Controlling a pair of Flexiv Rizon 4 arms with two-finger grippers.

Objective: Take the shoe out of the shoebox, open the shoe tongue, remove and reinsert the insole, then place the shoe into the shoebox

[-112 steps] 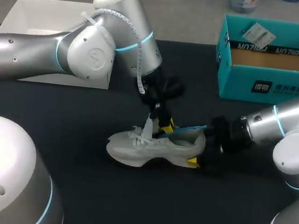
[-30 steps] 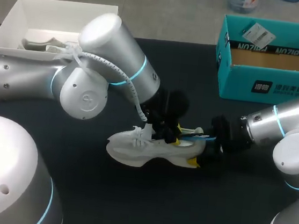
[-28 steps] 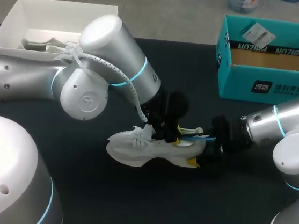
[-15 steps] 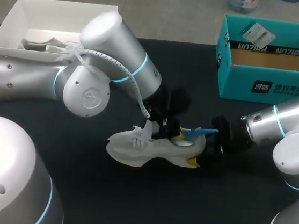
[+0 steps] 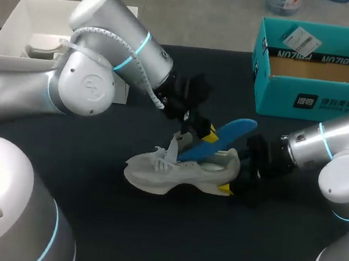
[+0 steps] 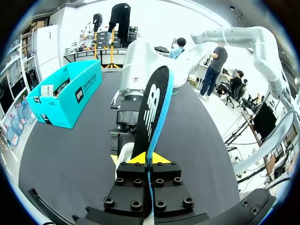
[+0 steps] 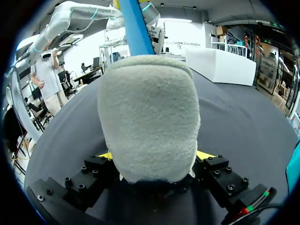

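A pale grey shoe (image 5: 179,169) lies on its sole mid-table, toe to the left. My right gripper (image 5: 237,177) is shut on its heel; in the right wrist view the heel (image 7: 147,112) fills the space between the yellow fingertips (image 7: 106,155). My left gripper (image 5: 202,132) hovers just above the shoe's opening, shut on the blue insole (image 5: 221,138), which slants up and out of the shoe. Seen from the left wrist, the insole (image 6: 152,105) stands on edge, pinched in that gripper (image 6: 147,159). The teal shoebox (image 5: 318,90) sits open at the back right.
A white box (image 5: 16,21) at the back left holds another grey shoe (image 5: 42,43). My left arm's elbow (image 5: 97,65) bulks over the table's left half. The black table (image 5: 150,228) runs bare in front of the shoe.
My left gripper has shut on the insole inside the shoe and risen up and back, drawing the blue insole partly out. The right gripper and shoe have stayed put.
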